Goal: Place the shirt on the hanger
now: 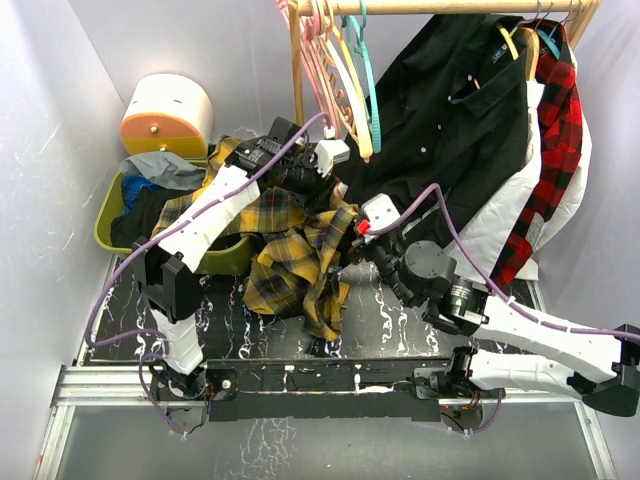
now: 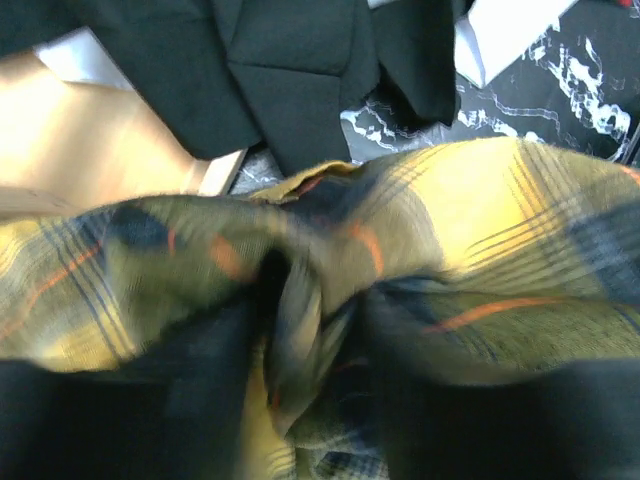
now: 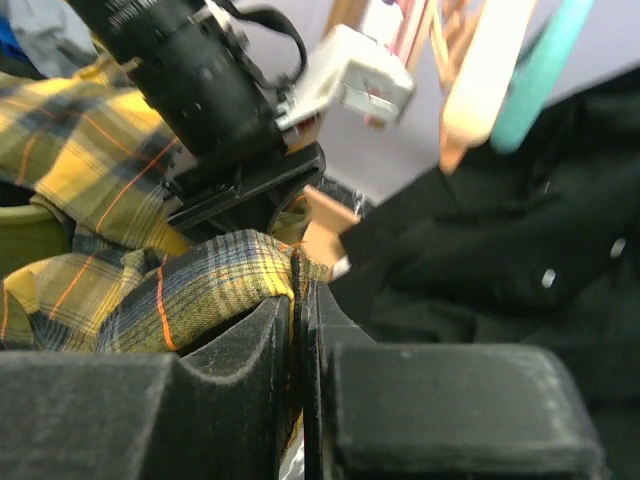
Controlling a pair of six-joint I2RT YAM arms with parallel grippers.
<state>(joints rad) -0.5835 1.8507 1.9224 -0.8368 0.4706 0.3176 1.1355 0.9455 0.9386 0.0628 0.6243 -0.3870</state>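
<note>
The yellow-and-black plaid shirt hangs bunched between both grippers, partly over the green bin and down to the dark marbled table. My left gripper is opening on a fold of it. In the left wrist view the shirt fills the middle and lower part of the frame, and the fingers show as dark blurs at the bottom. My right gripper is shut on the shirt's edge, with thin cloth pinched at the tips. The teal hanger hangs on the rail above; it also shows in the right wrist view.
A green bin of clothes stands at back left, under a cream-and-orange round box. A wooden rail carries pink hangers, cream hangers, a black shirt and a red plaid shirt.
</note>
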